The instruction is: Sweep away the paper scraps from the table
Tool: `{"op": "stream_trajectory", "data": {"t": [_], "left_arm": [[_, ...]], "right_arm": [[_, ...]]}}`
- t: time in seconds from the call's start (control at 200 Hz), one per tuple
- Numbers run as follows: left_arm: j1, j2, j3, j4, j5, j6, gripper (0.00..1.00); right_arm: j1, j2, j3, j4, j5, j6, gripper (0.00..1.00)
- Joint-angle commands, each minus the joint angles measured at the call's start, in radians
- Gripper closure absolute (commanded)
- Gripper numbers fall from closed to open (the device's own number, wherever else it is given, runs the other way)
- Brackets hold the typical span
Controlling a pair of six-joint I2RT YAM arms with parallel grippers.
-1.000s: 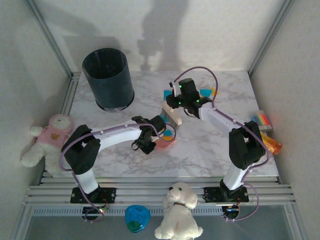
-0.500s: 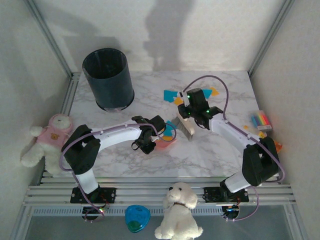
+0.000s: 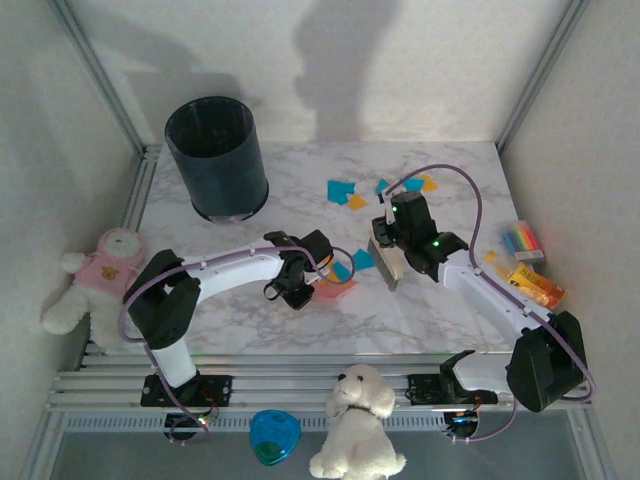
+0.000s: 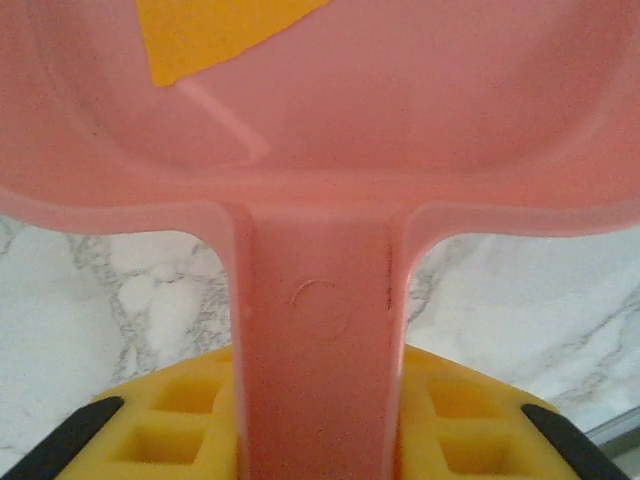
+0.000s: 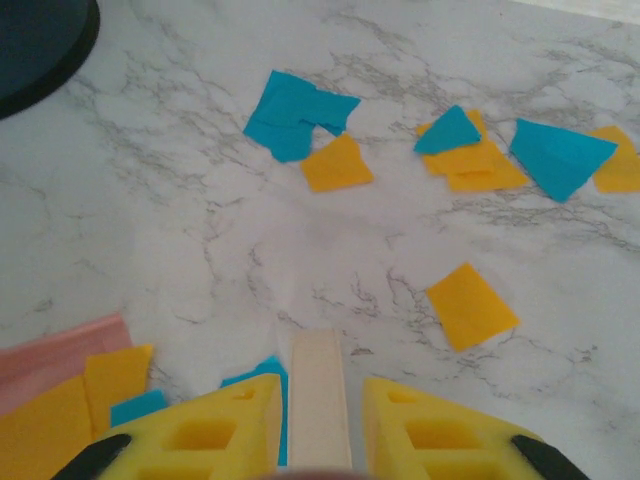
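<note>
Dark bin (image 3: 217,160) stands upright; white plush dog (image 3: 357,425) sits.

No lettering, number or brand can be read anywhere. The plush bear (image 3: 103,275) at the left, off the tabletop (image 3: 400,315), has a small yellowish patch (image 3: 121,267) on its pink shirt, too small to tell whether it bears any writing. The orange packet (image 3: 537,286) at the right edge shows darker print that blurs into the colour. In the left wrist view, the pink dustpan handle (image 4: 315,380) has a faint moulded ring (image 4: 318,305) with no characters legible inside it.
</note>
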Motion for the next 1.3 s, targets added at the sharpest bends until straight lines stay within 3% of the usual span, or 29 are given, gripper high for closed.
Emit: {"op": "stream_trajectory", "data": {"t": [0.0, 0.25, 0.506, 0.716, 1.297], "left_arm": [[-0.034, -0.009, 0.022, -0.035, 0.070, 0.052, 1.00], [-0.044, 0.038, 0.048, -0.046, 0.052, 0.061, 1.00], [-0.041, 0.069, 0.085, -0.067, 0.039, 0.065, 1.00], [-0.032, 0.079, 0.100, -0.076, 0.040, 0.068, 1.00], [-0.016, 0.103, 0.125, -0.071, 0.025, 0.074, 1.00]], "right_arm": [[-0.006, -0.028, -0.012, 0.085, -0.001, 0.046, 1.00], [-0.005, -0.082, -0.090, 0.156, 0.158, 0.056, 1.00], [-0.005, -0.091, -0.189, 0.334, 0.239, -0.110, 1.00], [-0.006, -0.031, -0.171, 0.357, 0.164, -0.195, 1.00], [0.031, 0.044, -0.119, 0.249, -0.114, -0.206, 1.00]]}}
